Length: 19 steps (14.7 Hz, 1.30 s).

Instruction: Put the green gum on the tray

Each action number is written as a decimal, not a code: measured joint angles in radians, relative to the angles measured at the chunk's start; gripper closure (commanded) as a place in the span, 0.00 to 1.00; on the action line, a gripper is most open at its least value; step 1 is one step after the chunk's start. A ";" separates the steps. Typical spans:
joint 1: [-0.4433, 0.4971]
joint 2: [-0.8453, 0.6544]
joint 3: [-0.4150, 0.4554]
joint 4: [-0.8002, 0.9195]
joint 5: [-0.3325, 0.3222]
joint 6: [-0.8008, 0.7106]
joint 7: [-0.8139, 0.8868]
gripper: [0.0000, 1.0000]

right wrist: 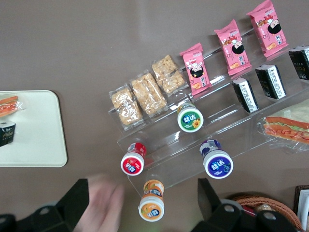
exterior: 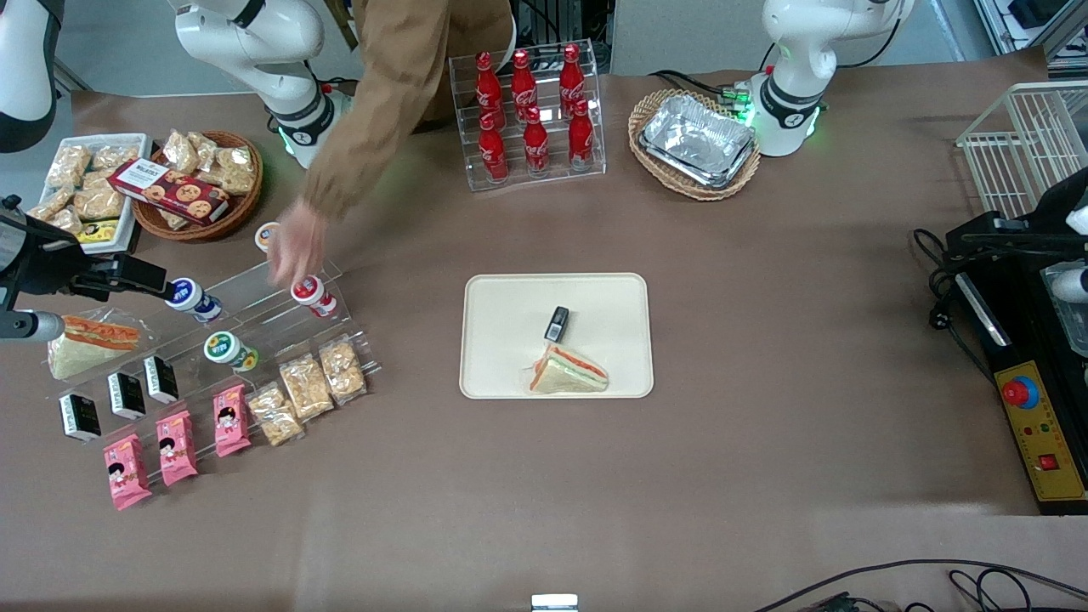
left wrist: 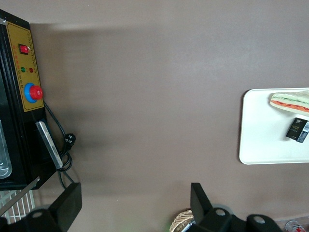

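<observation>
The green gum [exterior: 229, 350] [right wrist: 190, 117] stands on the middle step of a clear acrylic tiered stand [exterior: 255, 340] [right wrist: 212, 130] at the working arm's end of the table, untouched. On the step above it, farther from the front camera, stand a blue-lidded bottle [exterior: 192, 298] [right wrist: 217, 161] and an orange-lidded bottle; a red-lidded bottle [exterior: 311, 293] [right wrist: 133, 161] stands on the green gum's own step. A person's hand [exterior: 293, 242] [right wrist: 104, 205], blurred, reaches over the stand right by the red-lidded bottle. Nearer the camera than the green gum, the stand holds 3 clear bags of crackers [exterior: 308, 387] [right wrist: 145, 94], 3 pink snack packets [exterior: 177, 446] [right wrist: 231, 43] and 3 small black packs [exterior: 126, 395] [right wrist: 270, 81].

The tray [exterior: 501, 340] [right wrist: 38, 140] [left wrist: 260, 135] lies well apart from the stand, at mid-table, carrying a wrapped sandwich [exterior: 568, 372] [left wrist: 292, 101] and a small black pack [exterior: 557, 323] [left wrist: 297, 130].

The gripper [right wrist: 140, 212] hangs above the stand's top edge, clear of the green gum, its 2 dark fingers [right wrist: 75, 200] spread wide and holding nothing.
</observation>
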 measured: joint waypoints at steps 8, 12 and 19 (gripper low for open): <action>0.000 0.000 0.000 0.000 0.000 0.000 0.000 0.00; 0.000 0.000 0.000 0.001 0.000 0.000 -0.001 0.00; 0.003 -0.031 0.002 0.004 -0.019 -0.016 -0.013 0.00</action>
